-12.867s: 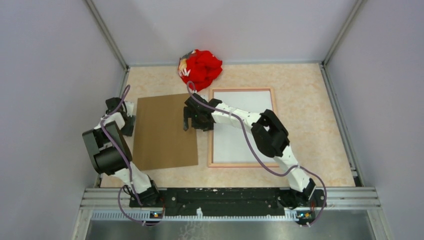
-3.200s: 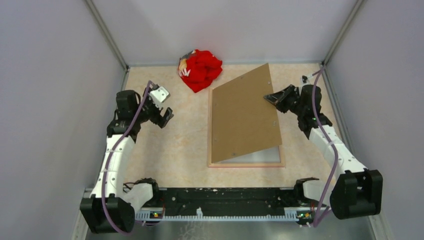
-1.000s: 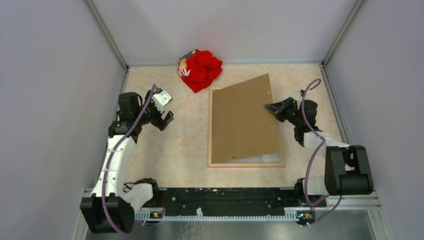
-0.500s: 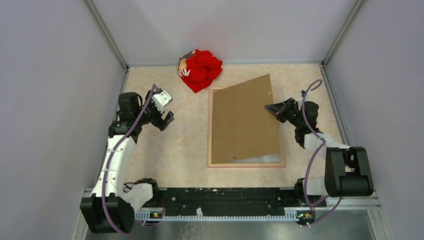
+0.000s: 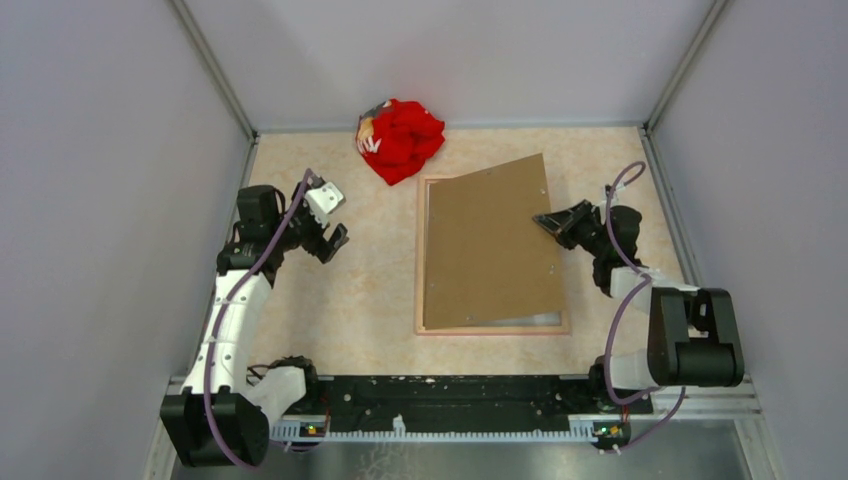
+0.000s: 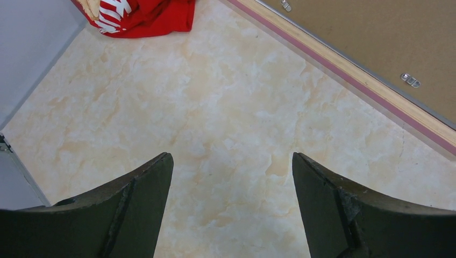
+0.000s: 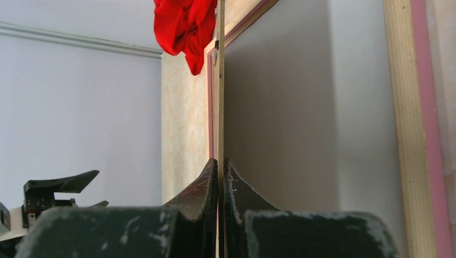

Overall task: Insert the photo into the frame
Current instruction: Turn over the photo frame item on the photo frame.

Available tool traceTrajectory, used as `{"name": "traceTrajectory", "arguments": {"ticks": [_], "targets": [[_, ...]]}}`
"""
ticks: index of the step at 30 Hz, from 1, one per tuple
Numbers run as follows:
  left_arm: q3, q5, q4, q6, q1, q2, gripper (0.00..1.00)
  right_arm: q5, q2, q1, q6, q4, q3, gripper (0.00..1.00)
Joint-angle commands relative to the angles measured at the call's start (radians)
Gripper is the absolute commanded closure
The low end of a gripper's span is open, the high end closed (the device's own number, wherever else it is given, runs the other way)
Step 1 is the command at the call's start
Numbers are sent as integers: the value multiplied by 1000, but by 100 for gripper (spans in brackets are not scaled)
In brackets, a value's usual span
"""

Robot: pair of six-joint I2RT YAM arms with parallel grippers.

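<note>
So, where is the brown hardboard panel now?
Top view: the panel leans over the pink wooden frame, right of centre, its right edge pinched by the right gripper.

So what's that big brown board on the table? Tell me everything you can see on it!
The thin brown hardboard panel is a plain, flat rectangle with small silver clips near its edges. It lies tilted over the pink-and-wood picture frame: its left edge sits down in the frame and its right edge is raised. The right arm's tool is shut on that raised edge, pinching it. A pale strip shows under its near end.
</note>
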Motion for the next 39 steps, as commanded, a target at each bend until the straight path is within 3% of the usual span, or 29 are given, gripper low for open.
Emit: {"name": "traceTrajectory", "arguments": {"ticks": [1, 22, 39], "targets": [[-7, 27, -2, 11, -6, -16, 12, -37, 4, -10, -74, 49, 37, 100], [-7, 32, -12, 9, -16, -9, 13, -22, 71, -10, -65, 119, 82, 100], [-7, 35, -18, 14, -20, -1, 14, 14, 109, -10, 4, 272, 23, 100]]}}
